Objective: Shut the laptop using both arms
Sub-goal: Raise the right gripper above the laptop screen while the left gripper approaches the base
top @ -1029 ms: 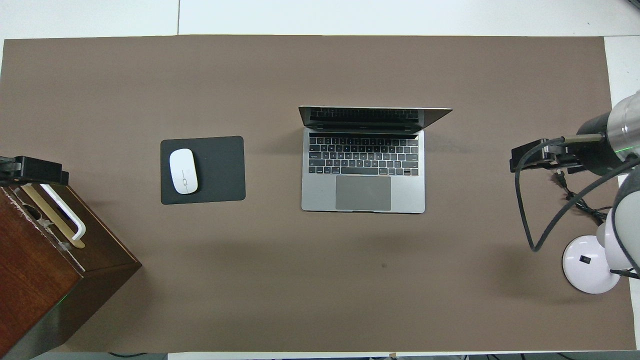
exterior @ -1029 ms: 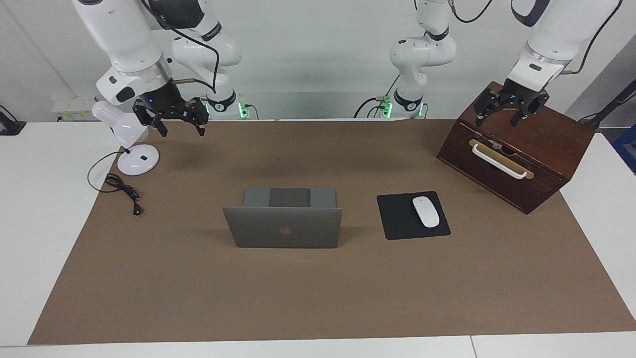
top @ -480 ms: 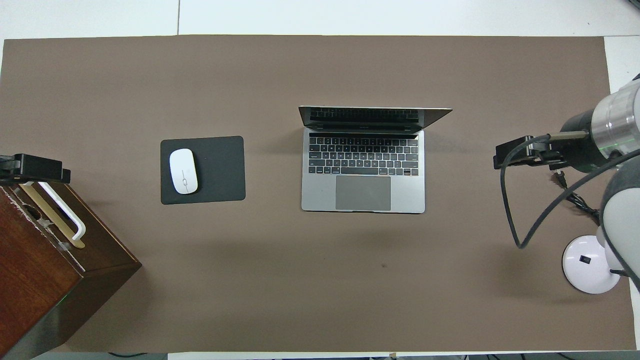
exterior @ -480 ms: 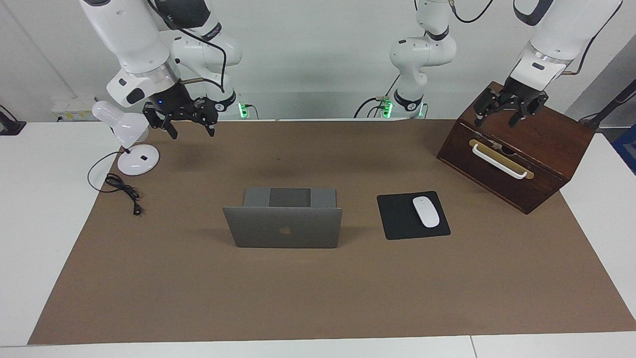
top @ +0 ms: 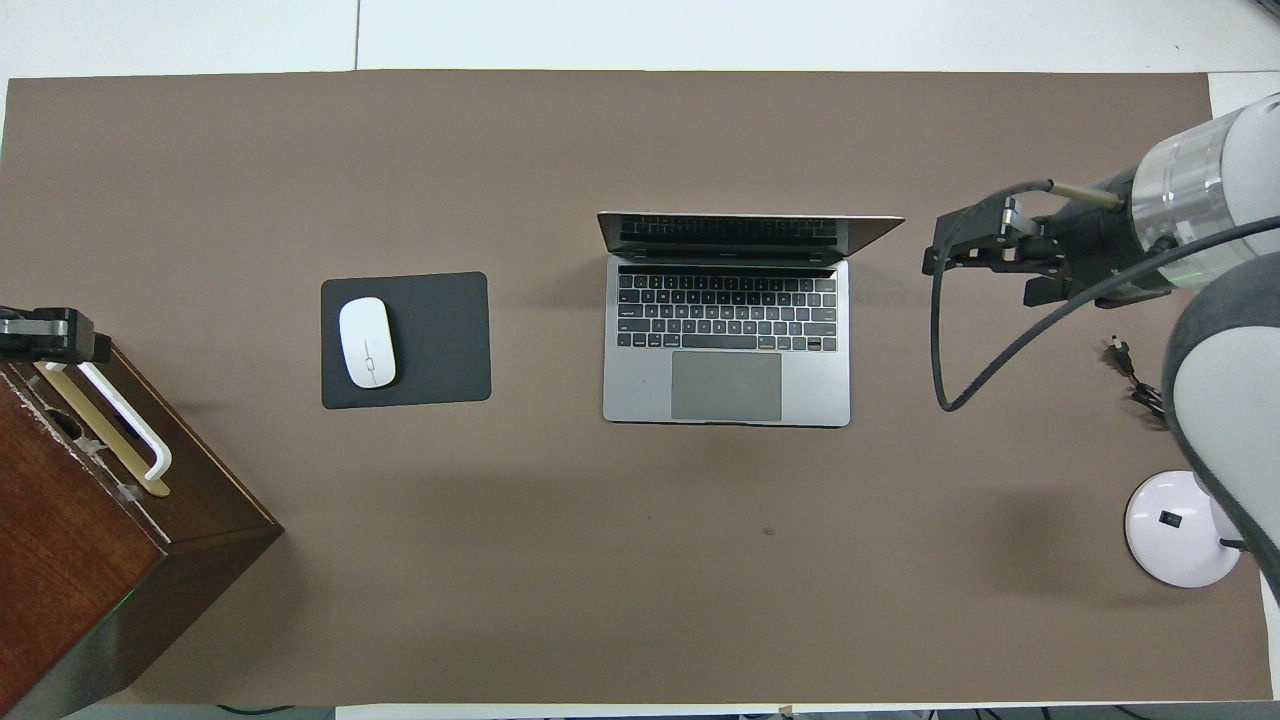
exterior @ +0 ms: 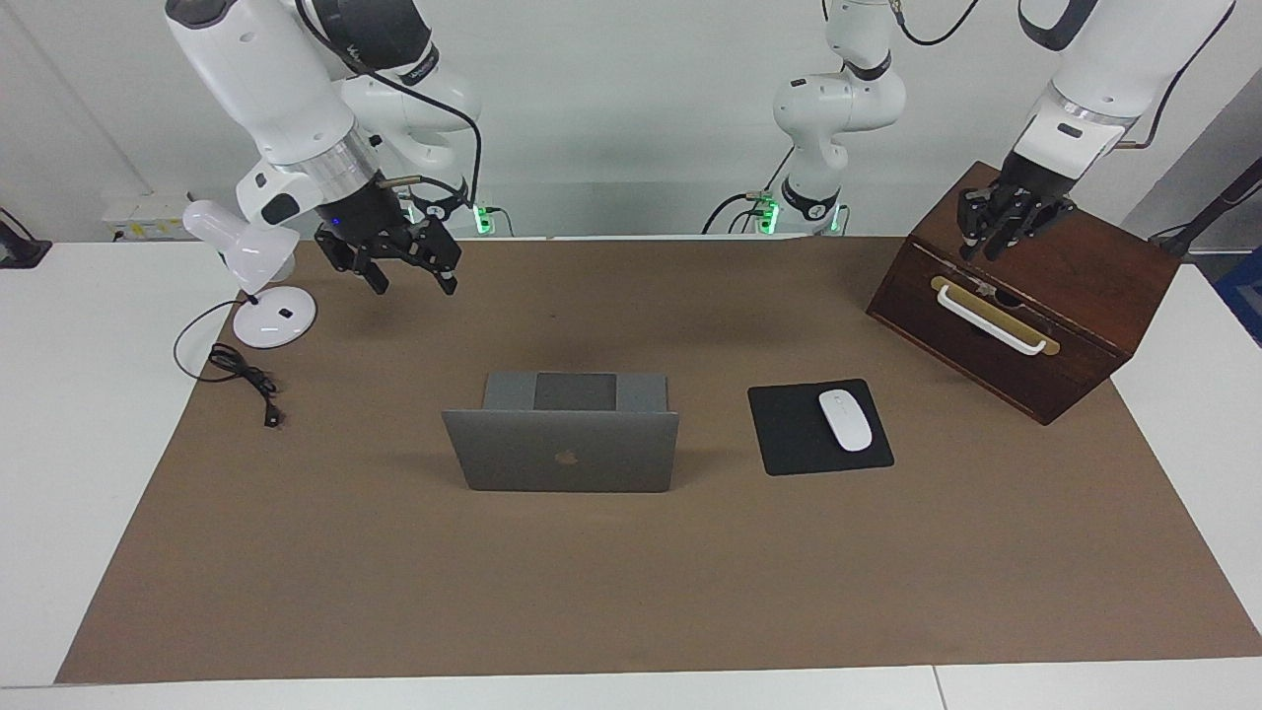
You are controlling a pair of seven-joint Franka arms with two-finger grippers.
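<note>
The silver-grey laptop [exterior: 562, 454] stands open at the middle of the brown mat, its lid upright with the apple logo facing away from the robots. Its keyboard and trackpad show in the overhead view [top: 727, 385]. My right gripper [exterior: 414, 284] is open and empty, in the air over the mat toward the right arm's end of the table, apart from the laptop; it also shows in the overhead view [top: 945, 262]. My left gripper [exterior: 986, 248] hangs over the top of the wooden box and shows at the overhead view's edge [top: 45, 335].
A dark wooden box [exterior: 1035, 325] with a white handle sits at the left arm's end. A black mouse pad [exterior: 789, 434] with a white mouse [exterior: 845, 419] lies beside the laptop. A white desk lamp [exterior: 266, 311] and its black cable [exterior: 246, 380] sit at the right arm's end.
My right gripper has moved from beside the lamp toward the laptop. My left gripper has partly closed over the box. The laptop has not moved.
</note>
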